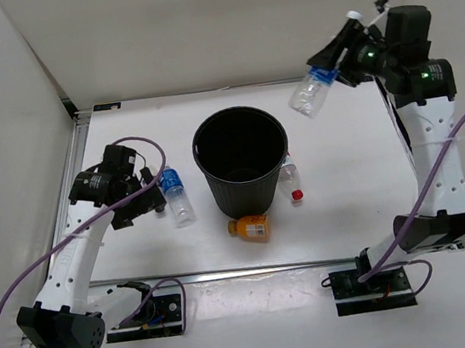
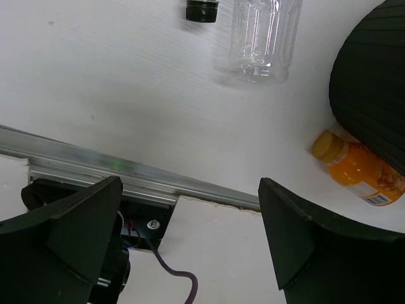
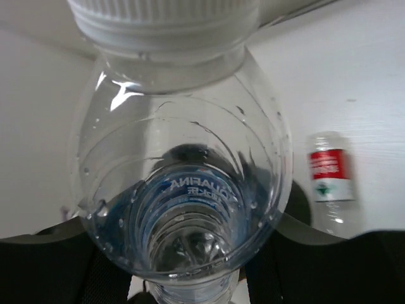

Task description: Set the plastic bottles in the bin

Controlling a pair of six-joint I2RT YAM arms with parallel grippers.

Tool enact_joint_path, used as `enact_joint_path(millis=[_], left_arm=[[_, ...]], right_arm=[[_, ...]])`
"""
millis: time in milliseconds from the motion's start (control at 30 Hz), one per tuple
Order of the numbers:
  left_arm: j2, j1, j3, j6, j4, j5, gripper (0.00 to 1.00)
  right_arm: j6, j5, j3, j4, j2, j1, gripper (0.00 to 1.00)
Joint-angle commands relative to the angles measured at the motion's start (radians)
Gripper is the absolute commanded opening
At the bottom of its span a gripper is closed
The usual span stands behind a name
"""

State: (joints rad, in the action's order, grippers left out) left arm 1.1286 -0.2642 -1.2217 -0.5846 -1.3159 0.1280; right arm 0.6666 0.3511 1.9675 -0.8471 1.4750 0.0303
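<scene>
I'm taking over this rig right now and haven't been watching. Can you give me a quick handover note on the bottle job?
The right tool is shut on a clear bottle, raised to the right of the bin and not yet over it.
The left tool is open and empty, beside the blue-labelled bottle lying left of the bin.
The orange bottle lies at the bin's near side. The red-capped bottle lies close by its right side.
Done: no bottle visible in the bin.
Left: all five bottles.
</scene>
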Motion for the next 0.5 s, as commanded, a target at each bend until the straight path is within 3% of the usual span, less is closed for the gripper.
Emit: enact_joint_path(millis=[0,133,267,400,467], left_arm=[[0.0,-0.003,-0.007,0.008,0.023,-0.013,1.0],[0.0,-0.003,-0.016,0.028,0.023,-0.022,1.0],[0.0,-0.003,-0.025,0.037,0.014,-0.022,1.0],[-0.009,-0.003,-0.015,0.055,0.014,-0.013,1.0],[-0.009,-0.003,-0.006,0.055,0.014,-0.013,1.0]], right_arm=[[0.028,0.108,0.074,0.065,0.065,0.145,0.5],[-0.091,0.011,0.189,0.048,0.148,0.331,0.53],[-0.191,-0.191,0.291,-0.029,0.234,0.509,0.6],[-0.243,-0.299,0.291,-0.049,0.255,0.598,0.92],[-0.252,-0.377,0.266,-0.061,0.255,0.622,1.0]])
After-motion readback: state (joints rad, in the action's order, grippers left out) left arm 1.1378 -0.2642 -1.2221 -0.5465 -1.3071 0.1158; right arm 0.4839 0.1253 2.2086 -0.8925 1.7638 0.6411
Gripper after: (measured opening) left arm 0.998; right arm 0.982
